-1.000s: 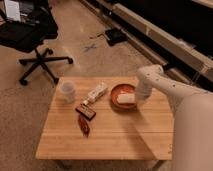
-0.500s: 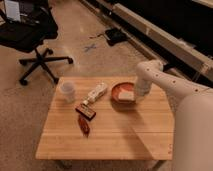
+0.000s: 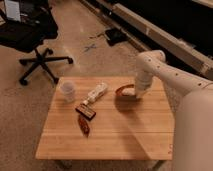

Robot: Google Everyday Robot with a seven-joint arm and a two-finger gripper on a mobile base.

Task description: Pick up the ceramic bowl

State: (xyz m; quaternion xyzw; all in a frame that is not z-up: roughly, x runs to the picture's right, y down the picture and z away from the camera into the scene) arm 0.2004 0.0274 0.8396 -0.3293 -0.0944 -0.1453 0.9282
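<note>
The ceramic bowl (image 3: 122,91), orange-brown with a darker rim, is at the back right of the wooden table (image 3: 125,137). It is tilted and raised slightly, with its shadow on the wood below. My gripper (image 3: 135,93) comes down from the white arm onto the bowl's right rim and is shut on it. The arm hides the right side of the bowl.
A translucent white cup (image 3: 68,91) stands at the back left. A white packet (image 3: 96,93), a dark box (image 3: 86,111) and a reddish-brown wrapper (image 3: 84,127) lie mid-left. A black office chair (image 3: 30,35) is on the floor behind. My white body (image 3: 195,130) fills the right edge.
The bowl lay flat on the table before. Now it is tipped up and lifted slightly at the gripper, and has shifted a little towards the back.
</note>
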